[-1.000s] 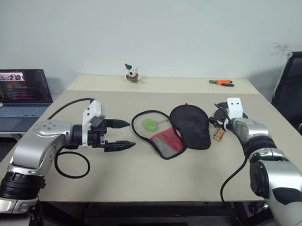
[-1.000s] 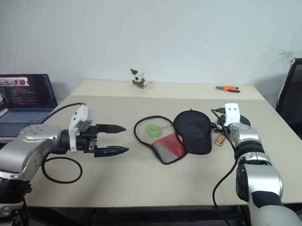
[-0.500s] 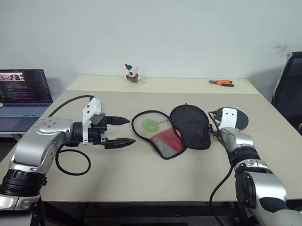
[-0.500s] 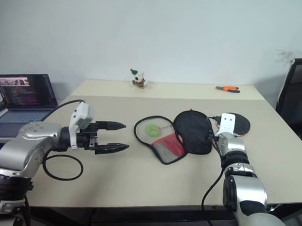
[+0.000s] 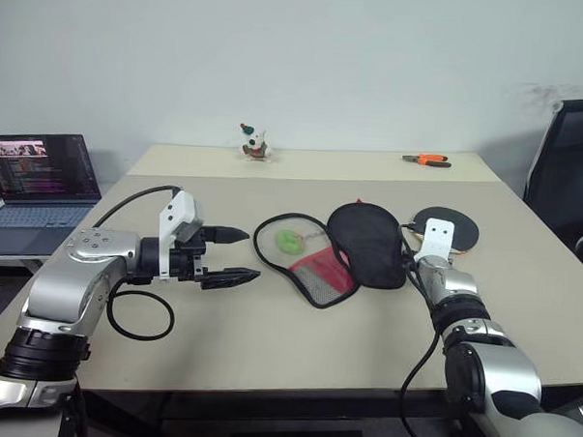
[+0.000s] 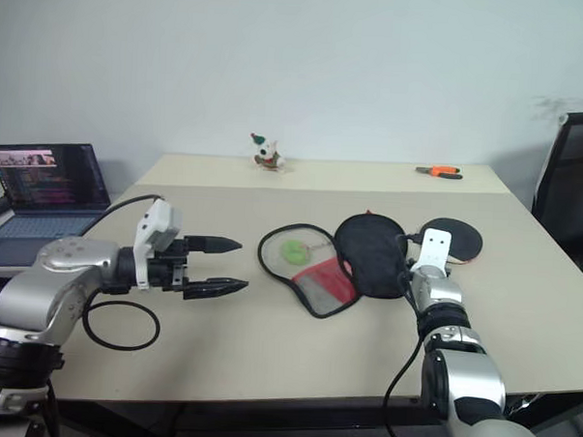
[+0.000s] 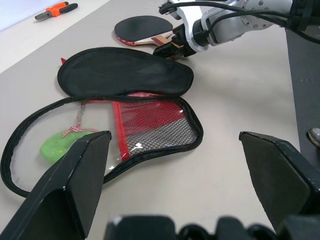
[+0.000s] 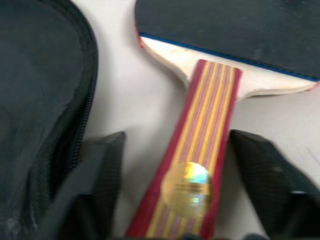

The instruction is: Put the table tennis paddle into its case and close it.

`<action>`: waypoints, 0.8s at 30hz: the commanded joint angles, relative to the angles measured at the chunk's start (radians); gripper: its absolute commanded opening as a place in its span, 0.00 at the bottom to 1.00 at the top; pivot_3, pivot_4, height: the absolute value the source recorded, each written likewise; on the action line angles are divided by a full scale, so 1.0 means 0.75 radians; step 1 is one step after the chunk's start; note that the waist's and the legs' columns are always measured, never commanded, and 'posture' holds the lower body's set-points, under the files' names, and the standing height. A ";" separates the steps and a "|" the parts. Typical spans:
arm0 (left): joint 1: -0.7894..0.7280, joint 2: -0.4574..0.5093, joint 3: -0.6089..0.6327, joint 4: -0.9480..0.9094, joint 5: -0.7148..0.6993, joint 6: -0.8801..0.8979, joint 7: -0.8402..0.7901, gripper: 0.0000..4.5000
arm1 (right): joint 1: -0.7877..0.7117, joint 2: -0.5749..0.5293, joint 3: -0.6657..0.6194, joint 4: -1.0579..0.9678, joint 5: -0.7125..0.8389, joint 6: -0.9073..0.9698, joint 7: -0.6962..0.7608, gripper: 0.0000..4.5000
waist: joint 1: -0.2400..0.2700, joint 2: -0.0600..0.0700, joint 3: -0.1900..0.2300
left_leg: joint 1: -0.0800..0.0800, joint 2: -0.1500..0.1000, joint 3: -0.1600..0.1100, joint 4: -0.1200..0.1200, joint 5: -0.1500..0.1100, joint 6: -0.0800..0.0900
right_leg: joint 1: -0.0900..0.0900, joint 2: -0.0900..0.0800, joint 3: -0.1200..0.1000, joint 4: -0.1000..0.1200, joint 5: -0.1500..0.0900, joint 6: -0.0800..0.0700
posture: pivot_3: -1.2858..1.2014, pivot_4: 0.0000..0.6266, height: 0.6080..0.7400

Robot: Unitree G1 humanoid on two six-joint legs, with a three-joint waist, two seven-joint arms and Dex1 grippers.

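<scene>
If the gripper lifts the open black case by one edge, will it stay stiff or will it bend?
The case will probably bend: it looks like soft fabric and mesh, and its upper flap already lies folded back. It seems light, lying flat on the table, so a push would likely slide or crumple it, not tip it.

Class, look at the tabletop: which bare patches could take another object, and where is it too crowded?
Free: the front strip of the table below the case, between the cable loop and the right gripper; also the back between the toy figure and the pliers. Crowded: the middle right, where case, paddle and right gripper sit together.
</scene>
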 commanded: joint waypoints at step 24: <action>-0.171 -0.095 -0.002 -0.120 -0.186 0.124 -0.032 1.00 | 0.882 -0.518 0.100 -1.603 0.148 1.280 0.610 0.30 | 0.028 0.000 0.000 | -0.003 -0.001 -0.006 0.000 0.000 0.001 | 0.002 0.000 -0.002 -0.004 -0.001 0.001 | 0.52 0.24 1.00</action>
